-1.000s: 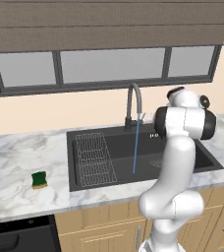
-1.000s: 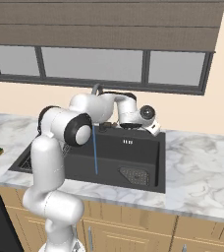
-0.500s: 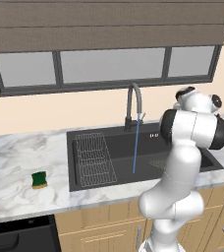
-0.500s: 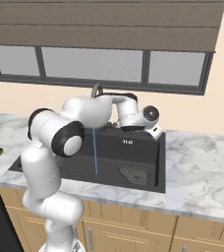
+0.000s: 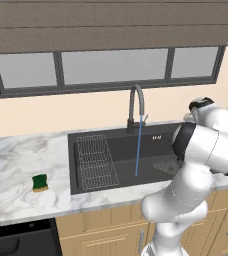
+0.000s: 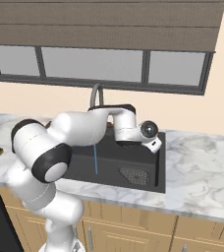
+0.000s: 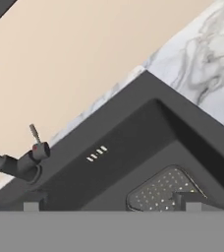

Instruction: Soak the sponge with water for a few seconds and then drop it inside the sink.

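Nearest, the gripper (image 7: 109,203) hangs with its jaws spread wide and nothing between them, above the right end of the sink (image 5: 81,187), over the drain (image 7: 163,189). Farther left, the water (image 5: 137,147) falls straight from the faucet (image 5: 136,107) beside the wire rack (image 5: 97,161). Well apart, the sponge (image 5: 39,182) lies on the marble counter (image 5: 16,165).

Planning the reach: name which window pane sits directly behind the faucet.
The wide middle pane. The faucet rises in front of its right part; the left pane and the narrower right pane flank it.
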Available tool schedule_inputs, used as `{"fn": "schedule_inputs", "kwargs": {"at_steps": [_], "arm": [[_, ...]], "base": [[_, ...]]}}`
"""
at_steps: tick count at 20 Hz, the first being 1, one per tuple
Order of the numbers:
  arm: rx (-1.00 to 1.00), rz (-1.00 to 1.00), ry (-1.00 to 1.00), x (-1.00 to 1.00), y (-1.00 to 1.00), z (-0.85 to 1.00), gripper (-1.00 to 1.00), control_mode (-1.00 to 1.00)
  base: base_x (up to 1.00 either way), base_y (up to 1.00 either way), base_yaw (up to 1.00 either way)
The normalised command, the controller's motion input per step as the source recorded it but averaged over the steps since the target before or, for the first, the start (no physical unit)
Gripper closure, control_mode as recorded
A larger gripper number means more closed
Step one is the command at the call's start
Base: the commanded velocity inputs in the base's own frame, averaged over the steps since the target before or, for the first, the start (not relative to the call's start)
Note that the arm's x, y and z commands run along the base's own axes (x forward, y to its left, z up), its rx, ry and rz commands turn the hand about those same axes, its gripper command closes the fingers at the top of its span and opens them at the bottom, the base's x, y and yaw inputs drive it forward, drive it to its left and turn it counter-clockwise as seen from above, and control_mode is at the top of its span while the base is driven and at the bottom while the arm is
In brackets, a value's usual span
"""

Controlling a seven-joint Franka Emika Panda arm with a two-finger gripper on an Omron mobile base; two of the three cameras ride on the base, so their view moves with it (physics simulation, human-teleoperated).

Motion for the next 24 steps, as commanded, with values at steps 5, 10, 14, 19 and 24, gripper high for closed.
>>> {"fn": "schedule_inputs", "kwargs": {"at_steps": [5,10,14,19,24], "arm": [[-0.09,0.0,0.18,-0.43,0.19,0.26,-1.0,-1.0],[-0.1,0.0,0.21,-0.39,0.35,0.31,-1.0,-1.0],[-0.03,0.0,0.03,-0.62,0.27,0.3,-1.0,-1.0],[0.0,0.0,-0.06,-0.51,0.2,0.18,-1.0,-1.0],[0.0,0.0,-0.02,-0.11,0.38,0.11,-1.0,-1.0]], "base": [[0.0,0.0,0.0],[0.0,0.0,0.0],[0.0,0.0,0.0],[0.0,0.0,0.0],[0.0,0.0,0.0]]}}
